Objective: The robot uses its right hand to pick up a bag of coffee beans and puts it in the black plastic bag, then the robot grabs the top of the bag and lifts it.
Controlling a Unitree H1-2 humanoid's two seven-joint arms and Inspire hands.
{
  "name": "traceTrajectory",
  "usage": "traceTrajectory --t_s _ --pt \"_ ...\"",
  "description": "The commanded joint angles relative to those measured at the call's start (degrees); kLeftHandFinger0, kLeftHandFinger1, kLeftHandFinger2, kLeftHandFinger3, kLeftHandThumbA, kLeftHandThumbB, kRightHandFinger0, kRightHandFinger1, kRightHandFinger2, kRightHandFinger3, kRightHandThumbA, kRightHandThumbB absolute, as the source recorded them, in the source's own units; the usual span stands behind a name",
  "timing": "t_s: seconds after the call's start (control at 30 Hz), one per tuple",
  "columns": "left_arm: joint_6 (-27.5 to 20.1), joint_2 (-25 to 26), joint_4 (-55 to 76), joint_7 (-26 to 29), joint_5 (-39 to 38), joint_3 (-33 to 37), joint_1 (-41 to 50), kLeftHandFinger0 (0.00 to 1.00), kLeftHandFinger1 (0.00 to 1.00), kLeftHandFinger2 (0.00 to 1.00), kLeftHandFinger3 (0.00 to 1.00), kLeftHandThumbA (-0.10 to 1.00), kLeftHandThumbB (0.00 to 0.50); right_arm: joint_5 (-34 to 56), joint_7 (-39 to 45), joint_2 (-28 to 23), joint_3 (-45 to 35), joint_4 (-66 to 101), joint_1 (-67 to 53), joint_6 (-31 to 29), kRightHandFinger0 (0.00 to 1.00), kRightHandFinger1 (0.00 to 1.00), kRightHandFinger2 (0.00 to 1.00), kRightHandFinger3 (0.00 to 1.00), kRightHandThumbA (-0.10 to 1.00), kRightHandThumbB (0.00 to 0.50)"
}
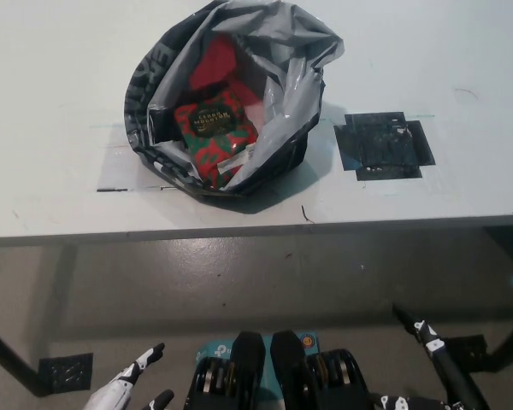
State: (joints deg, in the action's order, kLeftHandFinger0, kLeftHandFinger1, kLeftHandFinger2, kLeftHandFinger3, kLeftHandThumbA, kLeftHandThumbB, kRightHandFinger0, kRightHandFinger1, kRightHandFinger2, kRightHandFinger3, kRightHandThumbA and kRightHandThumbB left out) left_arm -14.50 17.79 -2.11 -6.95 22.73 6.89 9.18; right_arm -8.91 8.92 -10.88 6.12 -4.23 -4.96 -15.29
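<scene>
A black plastic bag [150, 81] with a grey lining stands open on the white table [51, 85]. Inside it lies a red coffee bean bag [214, 128] with a green pattern and a dark label. My white left hand [130, 389] shows only at the bottom left edge, below the table, with its fingers apart. My black right hand [432, 363] is at the bottom right, also below the table, fingers spread and holding nothing. Both hands are far from the bag.
A black taped square [383, 145] marks the table to the right of the bag. The table's front edge [256, 229] runs across the middle of the picture. Below it is grey floor with black floor plates [66, 372] at either side.
</scene>
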Motion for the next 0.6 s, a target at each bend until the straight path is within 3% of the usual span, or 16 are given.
traceTrajectory --t_s 0.0,0.07,0.33,0.43,0.57 --pt "-1.6 -0.6 0.3 2.6 -0.1 -0.7 0.0 1.00 1.00 1.00 1.00 1.00 0.348 1.6 -0.6 0.1 -0.6 0.3 1.0 -3.1 1.00 1.00 1.00 1.00 1.00 0.296" --pt "-2.5 -0.6 -0.1 2.9 0.0 -0.5 0.7 1.00 1.00 1.00 1.00 1.00 0.342 1.3 -0.7 0.3 -0.3 0.9 -0.2 -2.7 1.00 1.00 1.00 1.00 1.00 0.316" --pt "-2.2 -1.1 -0.6 3.3 -0.6 -0.8 -0.4 1.00 1.00 1.00 1.00 1.00 0.354 2.8 -0.1 0.7 -0.5 0.7 -0.5 -2.1 1.00 1.00 1.00 1.00 1.00 0.296" --pt "-2.3 -0.9 -1.0 3.1 -0.3 -0.7 -1.4 1.00 1.00 1.00 1.00 1.00 0.332 3.6 0.2 0.7 -0.4 -0.2 0.4 -2.5 1.00 1.00 1.00 1.00 1.00 0.271" --pt "-3.6 -1.3 -1.9 3.3 -1.5 -1.0 -1.2 1.00 1.00 1.00 1.00 1.00 0.325 3.1 0.2 0.7 0.0 -0.3 0.3 -2.4 1.00 1.00 1.00 1.00 1.00 0.287"
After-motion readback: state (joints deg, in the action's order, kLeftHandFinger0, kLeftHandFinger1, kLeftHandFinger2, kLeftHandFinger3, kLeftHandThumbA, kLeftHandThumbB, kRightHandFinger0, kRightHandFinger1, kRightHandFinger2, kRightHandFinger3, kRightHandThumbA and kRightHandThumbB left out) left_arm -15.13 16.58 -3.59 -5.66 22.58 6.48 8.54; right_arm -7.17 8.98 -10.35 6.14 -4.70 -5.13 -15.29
